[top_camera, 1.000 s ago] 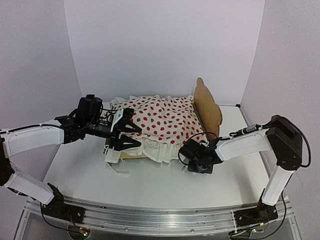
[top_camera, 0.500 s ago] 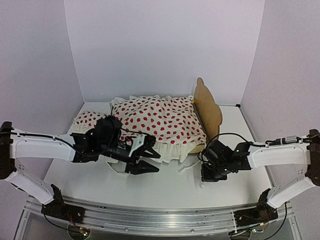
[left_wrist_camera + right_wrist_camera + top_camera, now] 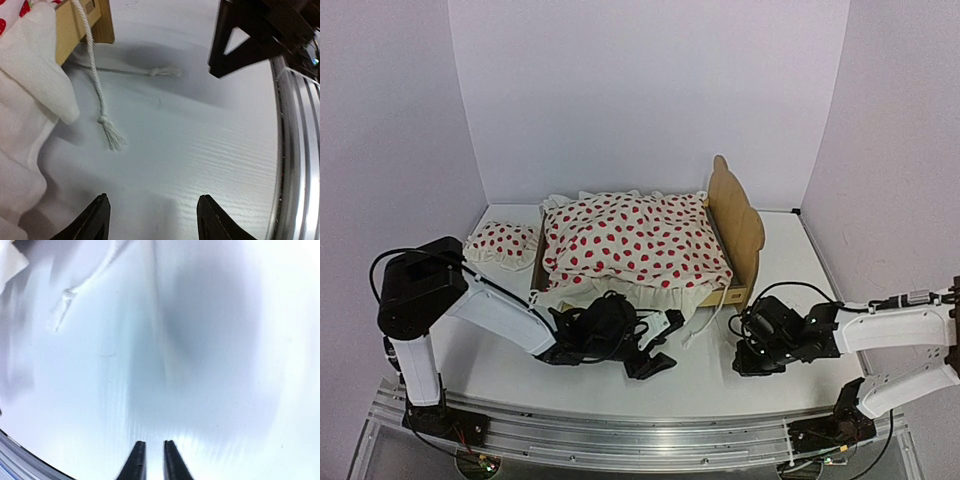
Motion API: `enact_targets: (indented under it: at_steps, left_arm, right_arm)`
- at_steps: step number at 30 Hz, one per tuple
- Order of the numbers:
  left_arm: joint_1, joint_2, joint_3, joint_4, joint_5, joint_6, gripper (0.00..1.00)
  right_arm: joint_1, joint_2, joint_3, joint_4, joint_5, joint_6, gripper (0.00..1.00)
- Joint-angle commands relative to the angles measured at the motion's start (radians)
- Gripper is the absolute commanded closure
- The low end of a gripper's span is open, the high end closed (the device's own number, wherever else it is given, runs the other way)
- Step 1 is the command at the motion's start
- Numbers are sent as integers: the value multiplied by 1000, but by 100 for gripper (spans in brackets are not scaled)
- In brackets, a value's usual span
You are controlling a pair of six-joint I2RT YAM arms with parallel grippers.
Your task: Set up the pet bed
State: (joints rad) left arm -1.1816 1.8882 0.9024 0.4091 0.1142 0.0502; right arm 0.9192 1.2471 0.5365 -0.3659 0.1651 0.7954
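The pet bed [image 3: 735, 215] is a light plywood frame with a wavy headboard at its right end. A white red-dotted blanket [image 3: 635, 240] covers it, its ruffle hanging over the front rail. My left gripper [image 3: 665, 345] hovers low in front of the bed, open and empty. In the left wrist view the gripper [image 3: 152, 200] points at bare table, with the bed's corner [image 3: 75, 30] and a tasselled white cord [image 3: 102, 100] beyond. My right gripper [image 3: 745, 350] sits low by the bed's front right corner. The right wrist view shows it [image 3: 152, 444] slightly parted, holding nothing.
A small red-dotted pillow [image 3: 502, 243] lies on the table left of the bed. A second cord end [image 3: 62, 307] trails on the table between the two grippers. The metal rail [image 3: 640, 425] runs along the near edge, and white walls close in the back and sides.
My left arm has swung from the bed's left side down to the table in front of it. The right arm drew back to the right, and its jaws parted a little.
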Motion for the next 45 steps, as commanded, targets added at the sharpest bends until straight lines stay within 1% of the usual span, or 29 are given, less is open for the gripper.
enact_targets:
  at_steps: [1, 6, 10, 13, 16, 19, 23, 26, 27, 33, 37, 42, 44, 45]
  left_arm:
    - [-2, 85, 134, 92, -146, -41, 39]
    - [-24, 192, 230, 73, -194, -84, 41]
    - [-31, 254, 281, 59, -252, -111, 42]
    - [-31, 295, 324, 10, -302, -132, 44]
    - [-32, 318, 341, -18, -325, -137, 46]
    - [-32, 328, 343, -45, -340, -152, 51]
    - [-30, 331, 332, -100, -345, -222, 66]
    - [-30, 317, 304, -99, -304, -247, 94]
    - [-30, 310, 299, -98, -295, -249, 99]
    - [-30, 208, 260, -99, -274, -153, 100]
    - [-28, 149, 245, -132, -246, -127, 100]
    - [-29, 110, 229, -139, -231, -118, 100]
    - [-27, 105, 222, -135, -232, -113, 100]
    - [-27, 102, 219, -132, -232, -110, 100]
  right_arm:
    - [0, -56, -27, -14, 25, 3, 77]
    - [1, -82, -36, -17, 28, 2, 67]
    - [1, -110, -34, -19, 49, -41, 63]
    - [0, -139, -26, -19, 122, -119, 58]
    - [-15, -153, -25, -10, 201, -214, 58]
    - [-59, -154, -33, 30, 201, -274, 57]
    - [-118, -142, -78, 152, 126, -336, 56]
    - [-138, -113, -142, 311, 101, -383, 56]
    - [-141, -104, -163, 370, 99, -399, 55]
    - [-147, -37, -239, 615, 140, -505, 53]
    - [-165, 54, -233, 696, 148, -534, 53]
    - [-196, 214, -210, 782, 85, -544, 53]
    - [-198, 284, -191, 795, 75, -546, 56]
    - [-198, 311, -183, 798, 68, -544, 59]
